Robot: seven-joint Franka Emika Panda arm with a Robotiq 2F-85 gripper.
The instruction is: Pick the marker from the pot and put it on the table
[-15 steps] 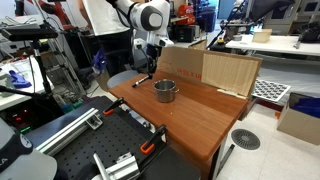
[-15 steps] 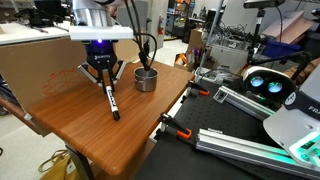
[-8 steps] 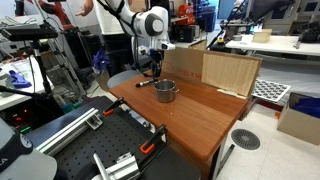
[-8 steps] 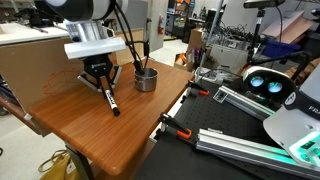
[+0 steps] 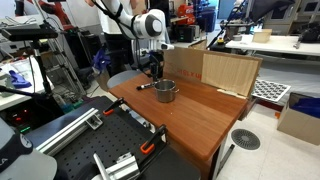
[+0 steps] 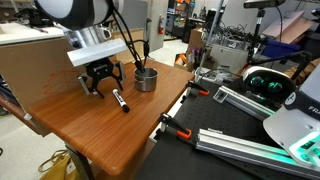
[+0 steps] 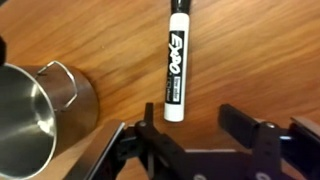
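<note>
Reddish-brown table [image 6: 95,135] carries the marker [image 7: 175,65], lying flat just ahead of the gripper [image 7: 200,142], jaws spread and empty; the pot [image 7: 35,110] stands beside it. Placement looks done; only withdrawal seems left.

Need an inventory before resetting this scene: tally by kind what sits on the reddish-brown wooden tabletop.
Expo marker: 1
Metal pot: 1
Total: 2
</note>
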